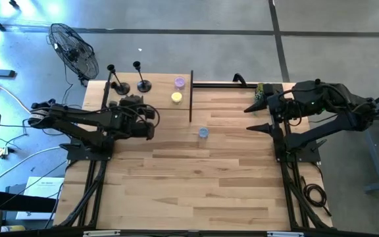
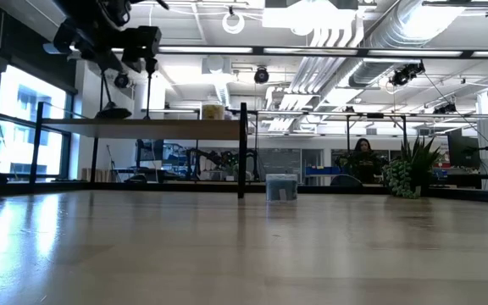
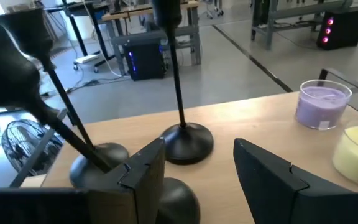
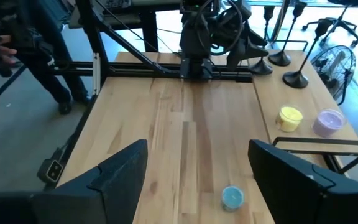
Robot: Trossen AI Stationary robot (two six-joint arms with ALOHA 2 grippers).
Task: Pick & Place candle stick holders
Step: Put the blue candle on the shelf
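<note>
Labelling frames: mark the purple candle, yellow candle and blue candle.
purple candle (image 1: 179, 83), high view, top of the wax.
yellow candle (image 1: 176, 97), high view, top of the wax.
blue candle (image 4: 232, 196), right wrist view, its top face.

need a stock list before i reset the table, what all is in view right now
candle stick holders: three visible, black, far left corner of the table; two stand on the wood, one leans by the left hand
purple candle: one, purple, far side near the middle, left of the black bar
yellow candle: one, yellow, just nearer than the purple one
blue candle: one, blue, mid-table, alone
black bar: one, black, dividing the far part of the table
fan: one, black, on the floor beyond the far left corner
table: one, light wood
left hand: one, dark, open, at the holders
right hand: one, dark, open, above the right side of the table, empty
</note>
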